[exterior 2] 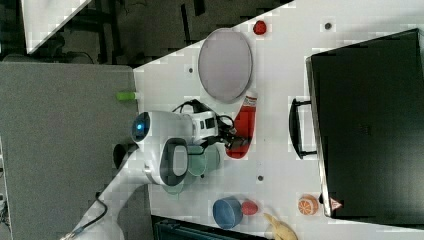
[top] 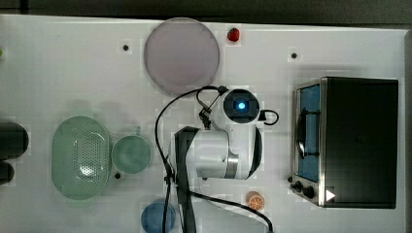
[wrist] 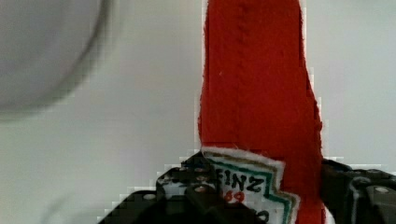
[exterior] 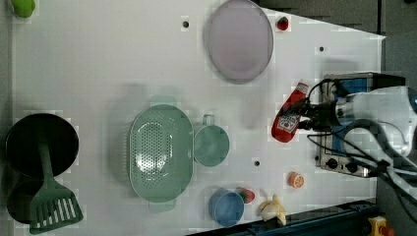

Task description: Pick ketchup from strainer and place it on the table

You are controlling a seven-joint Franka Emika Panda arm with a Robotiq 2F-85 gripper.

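Red ketchup (exterior: pixel 288 114) clamped between pincer (exterior: pixel 306 117) fingers, above table (exterior: pixel 98 64).

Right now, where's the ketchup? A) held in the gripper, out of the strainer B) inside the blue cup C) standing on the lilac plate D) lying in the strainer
A: the gripper is closed on the ketchup near the toaster oven, and the strainer holds nothing.
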